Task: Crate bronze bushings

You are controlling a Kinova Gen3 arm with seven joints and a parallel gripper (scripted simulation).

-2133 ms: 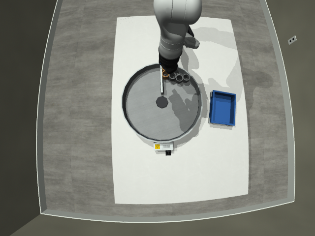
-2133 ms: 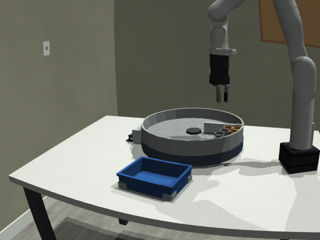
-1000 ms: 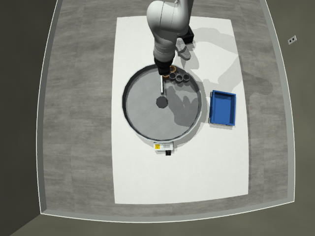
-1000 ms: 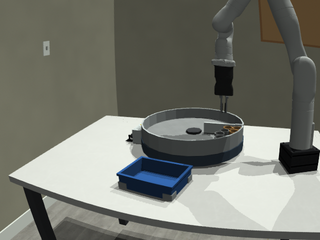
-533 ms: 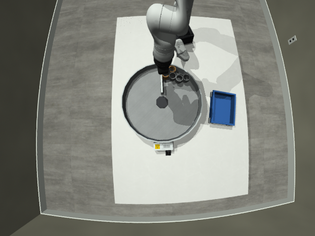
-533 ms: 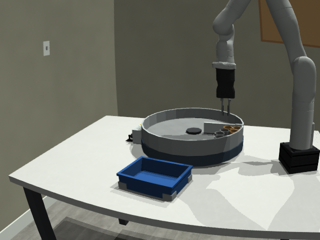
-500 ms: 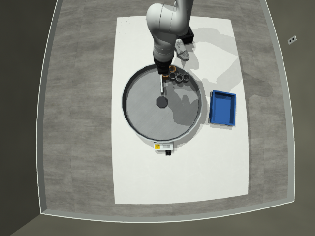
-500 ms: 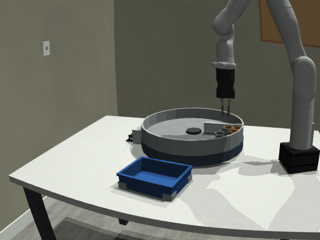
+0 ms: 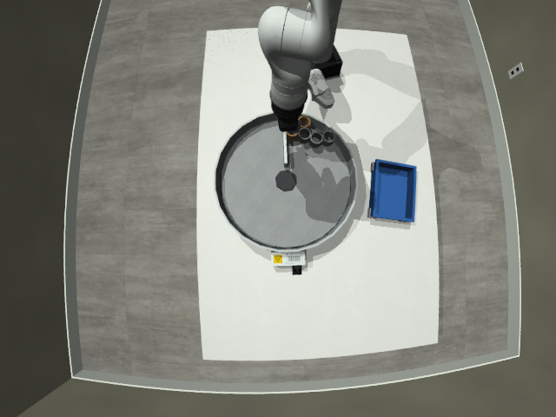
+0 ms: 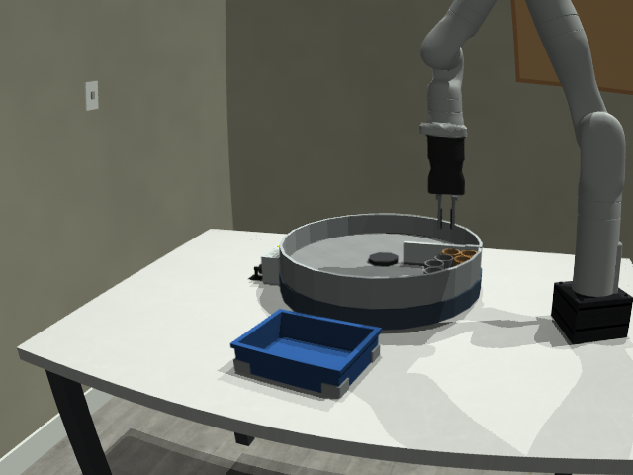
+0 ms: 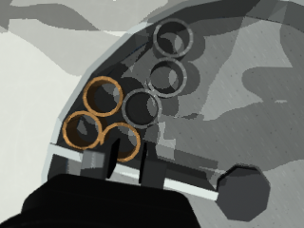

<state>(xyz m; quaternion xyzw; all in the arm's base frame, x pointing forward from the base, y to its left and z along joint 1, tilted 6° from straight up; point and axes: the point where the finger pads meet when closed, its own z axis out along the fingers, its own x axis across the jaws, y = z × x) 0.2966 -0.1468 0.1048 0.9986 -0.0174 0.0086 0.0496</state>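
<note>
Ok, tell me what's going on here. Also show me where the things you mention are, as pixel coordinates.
A robot arm is sorting bushings on a turning table [image 9: 354,179] [image 10: 378,294]. Its jaws are partly open and hold nothing, hanging over the end of the cluster beside the white divider [image 9: 285,150] [image 10: 418,250] [image 11: 190,189]. Three bronze bushings [image 11: 119,89] and three steel bushings [image 11: 156,112] stand grouped there. None of the bronze ones has reached the blue crate [image 9: 413,193] [image 10: 302,375], which has nothing in it, so all three still need moving.

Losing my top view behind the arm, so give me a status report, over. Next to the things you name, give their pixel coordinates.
Gripper [image 10: 446,226] [image 11: 130,154] part open, nothing held, above the turntable. Three bronze bushings clustered on the turning table [image 9: 251,197] [image 10: 326,255]. Divider [image 9: 285,150] [image 10: 416,251] and steel bushing [image 11: 142,108] crowd them.
</note>
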